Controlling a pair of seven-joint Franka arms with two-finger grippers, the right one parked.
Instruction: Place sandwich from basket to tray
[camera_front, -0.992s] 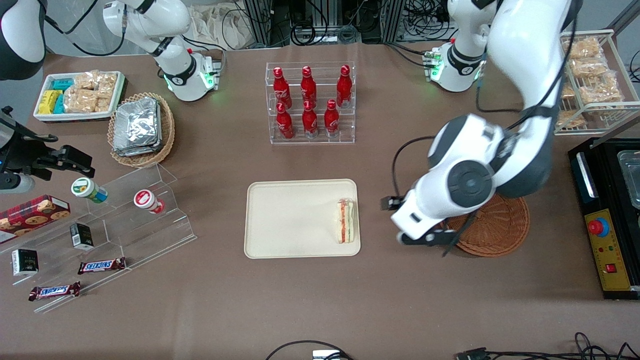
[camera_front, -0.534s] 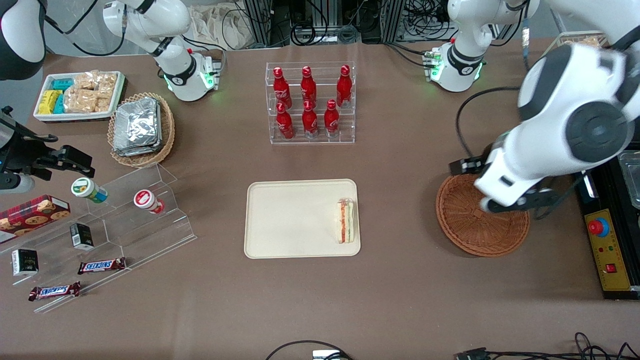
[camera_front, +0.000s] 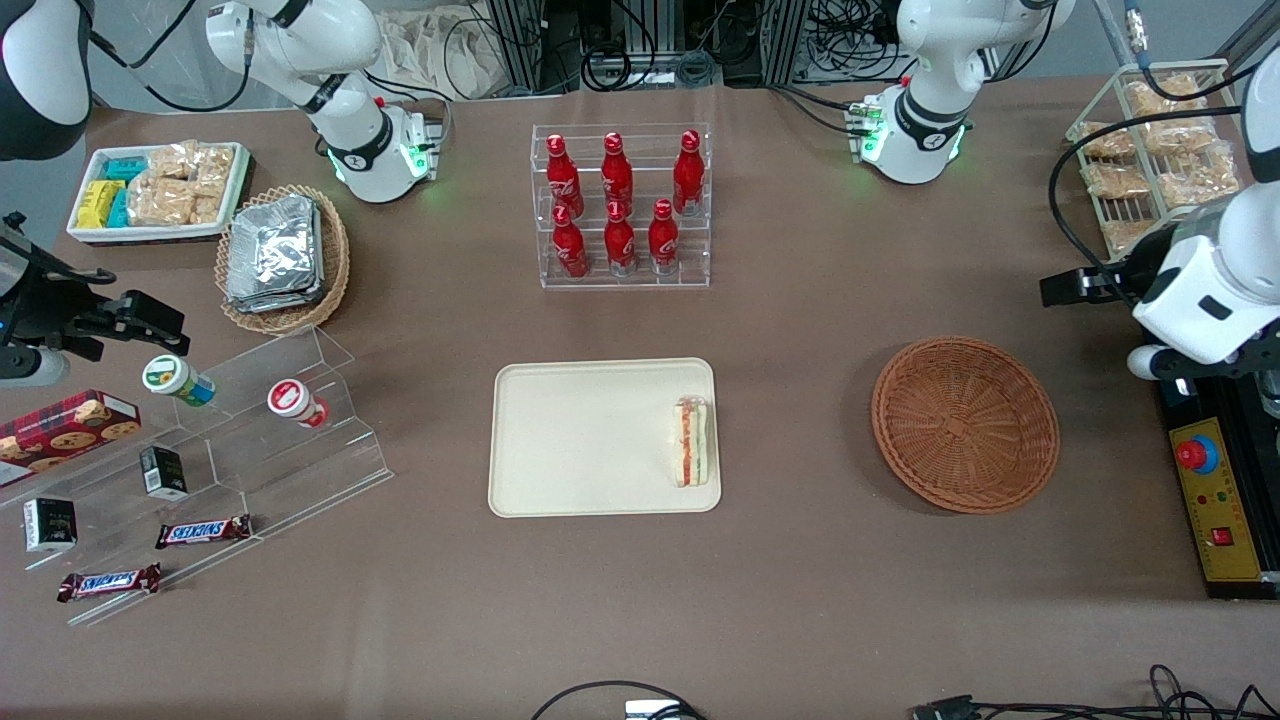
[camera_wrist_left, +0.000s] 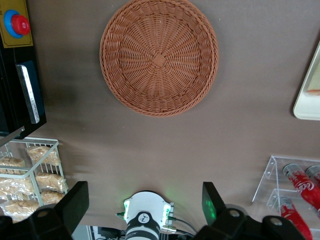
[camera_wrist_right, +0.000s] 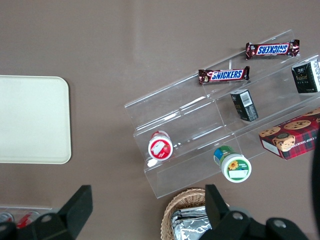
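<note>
Glossy white arm (camera_front: 1215, 290) — black joints, black cables, green-lit base (camera_front: 915, 135); black pincer (camera_wrist_left: 145, 212).

**Readable lettering**

"SNICKERS" is printed on two brown candy bars (camera_wrist_right: 223, 75) (camera_wrist_right: 272, 49) lying on the clear stepped display stand (camera_wrist_right: 220, 125). White script on the red bottles (camera_front: 618, 205) reads "Coca-Cola".

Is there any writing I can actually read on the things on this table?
"SNICKERS": on the two chocolate bars on the clear stepped stand.
Red bottles' white script: "Coca-Cola".
Small black cartons and cookie box: too small to read.
The gripper bears no text.
</note>
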